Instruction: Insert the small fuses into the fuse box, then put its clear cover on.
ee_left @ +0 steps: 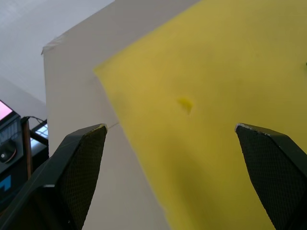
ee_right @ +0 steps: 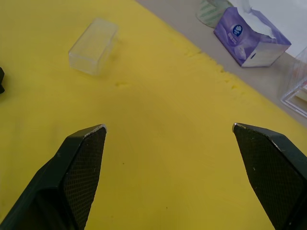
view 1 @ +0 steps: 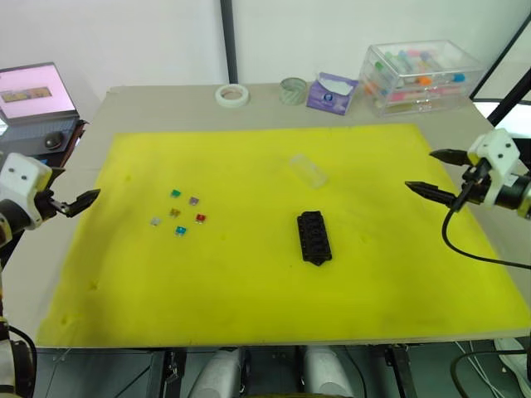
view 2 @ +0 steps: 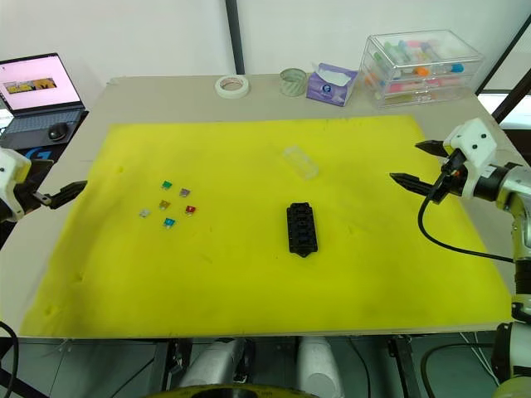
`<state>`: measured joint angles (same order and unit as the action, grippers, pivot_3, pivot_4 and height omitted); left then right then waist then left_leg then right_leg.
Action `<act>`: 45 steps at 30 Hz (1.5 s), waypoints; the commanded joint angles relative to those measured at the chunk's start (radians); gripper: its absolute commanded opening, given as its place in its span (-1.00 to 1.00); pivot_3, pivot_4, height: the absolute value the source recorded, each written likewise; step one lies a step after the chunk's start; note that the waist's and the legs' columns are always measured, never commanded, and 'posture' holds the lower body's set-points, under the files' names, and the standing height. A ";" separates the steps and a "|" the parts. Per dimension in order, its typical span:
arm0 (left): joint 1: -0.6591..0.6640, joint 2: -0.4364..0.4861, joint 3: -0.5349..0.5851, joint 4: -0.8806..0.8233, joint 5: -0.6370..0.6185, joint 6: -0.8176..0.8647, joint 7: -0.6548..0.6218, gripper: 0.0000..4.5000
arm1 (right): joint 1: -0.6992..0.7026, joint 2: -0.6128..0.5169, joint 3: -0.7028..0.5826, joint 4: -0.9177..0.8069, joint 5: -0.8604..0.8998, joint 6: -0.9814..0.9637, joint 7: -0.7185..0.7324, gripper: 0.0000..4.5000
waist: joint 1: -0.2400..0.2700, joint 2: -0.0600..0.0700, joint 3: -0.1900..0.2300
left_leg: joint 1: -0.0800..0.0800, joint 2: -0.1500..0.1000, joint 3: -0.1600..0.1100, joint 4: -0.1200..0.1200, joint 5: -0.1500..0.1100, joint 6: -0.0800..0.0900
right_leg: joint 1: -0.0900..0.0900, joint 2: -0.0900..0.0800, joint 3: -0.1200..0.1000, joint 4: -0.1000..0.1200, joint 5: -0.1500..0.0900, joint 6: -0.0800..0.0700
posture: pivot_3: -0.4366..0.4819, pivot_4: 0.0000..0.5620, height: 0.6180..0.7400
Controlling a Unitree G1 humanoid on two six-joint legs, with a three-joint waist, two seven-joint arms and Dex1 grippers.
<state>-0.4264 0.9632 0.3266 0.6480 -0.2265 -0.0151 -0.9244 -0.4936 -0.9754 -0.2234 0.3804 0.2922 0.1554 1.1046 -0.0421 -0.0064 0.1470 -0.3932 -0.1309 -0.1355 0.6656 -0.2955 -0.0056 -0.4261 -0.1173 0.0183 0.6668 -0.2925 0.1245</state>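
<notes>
Fuse box (view 1: 314,237) is parked mid-mat, fuses (view 1: 177,214) scattered at its 9 o'clock, cover (view 1: 308,169) at 12. Both hands, left (view 1: 83,201) and right (view 1: 431,172), are held released, nothing gripped.

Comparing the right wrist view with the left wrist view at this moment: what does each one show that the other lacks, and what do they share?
Right wrist view: the clear cover lying on the yellow mat, a corner of the fuse box, a purple tissue box and a glass jar on the table beyond the mat.
Left wrist view: the mat's edge with bare table beside it, a small dent in the foam, and part of a laptop.
Both: the yellow mat under an open gripper, right gripper and left gripper.
</notes>
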 commanded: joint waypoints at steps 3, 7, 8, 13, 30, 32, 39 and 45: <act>0.004 0.032 0.001 -0.012 0.004 0.028 -0.018 1.00 | -0.020 -0.022 -0.017 0.000 -0.008 -0.034 0.002 0.99 | -0.001 0.000 0.000 | 0.000 0.000 0.000 0.000 0.000 0.000 | 0.000 0.000 0.000 0.000 0.000 0.000 | -0.05 -0.47 1.00; -0.008 0.032 0.000 0.002 0.016 -0.005 -0.001 1.00 | -0.009 -0.024 -0.024 -0.002 -0.006 -0.033 0.006 0.99 | 0.000 0.000 0.000 | 0.000 0.000 0.000 0.000 0.000 0.000 | 0.000 0.000 0.000 0.000 0.000 0.000 | -0.05 -0.47 1.00; -0.017 0.033 -0.001 0.009 0.016 -0.008 -0.002 1.00 | -0.006 -0.024 -0.026 0.000 -0.006 -0.035 0.006 0.99 | 0.000 0.000 0.000 | 0.000 0.000 0.000 0.000 0.000 0.000 | 0.000 0.000 0.000 0.000 0.000 0.000 | -0.05 -0.47 1.00; -0.039 0.032 -0.004 0.030 0.020 -0.016 -0.010 1.00 | -0.003 -0.023 -0.026 0.010 -0.009 -0.047 0.005 0.99 | 0.000 0.000 0.000 | 0.000 0.000 0.000 0.000 0.000 0.000 | 0.000 0.000 0.000 0.000 0.000 0.000 | -0.05 -0.47 1.00; -0.066 0.039 -0.011 0.056 0.019 -0.022 -0.021 1.00 | -0.011 -0.026 -0.024 0.074 -0.016 -0.104 0.017 0.99 | 0.000 0.000 0.000 | 0.000 0.000 0.000 0.000 0.000 0.000 | 0.000 0.000 -0.001 0.000 0.000 0.000 | -0.05 -0.47 1.00; -0.069 0.040 -0.014 0.057 0.022 -0.023 -0.023 1.00 | -0.013 -0.024 -0.021 0.072 -0.016 -0.102 0.014 0.99 | -0.001 0.000 0.000 | 0.000 0.000 0.000 0.000 0.000 0.000 | 0.000 0.000 -0.001 0.000 0.000 0.000 | -0.05 -0.47 1.00; -0.062 0.042 -0.006 0.040 0.009 -0.014 -0.032 1.00 | -0.015 -0.008 -0.012 0.043 -0.014 -0.091 -0.001 0.99 | -0.001 0.000 0.000 | 0.000 0.000 0.000 0.000 0.000 0.000 | 0.000 0.000 -0.001 0.000 0.000 0.000 | -0.05 -0.47 1.00; -0.012 0.047 0.028 -0.021 -0.044 0.029 -0.077 1.00 | -0.037 0.000 -0.003 0.012 0.008 -0.062 0.005 0.99 | -0.003 0.000 0.000 | 0.000 0.000 0.000 0.000 0.000 0.000 | 0.000 0.000 -0.001 0.000 0.000 0.000 | -0.05 -0.47 1.00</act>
<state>-0.4376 0.9774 0.3126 0.6640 -0.2388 0.0000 -0.9894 -0.5002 -0.9740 -0.2079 0.4309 0.2796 0.0885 1.1060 -0.0446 -0.0064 0.1471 -0.3932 -0.1309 -0.1354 0.6655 -0.2955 -0.0056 -0.4265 -0.1172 0.0177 0.6670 -0.2925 0.1245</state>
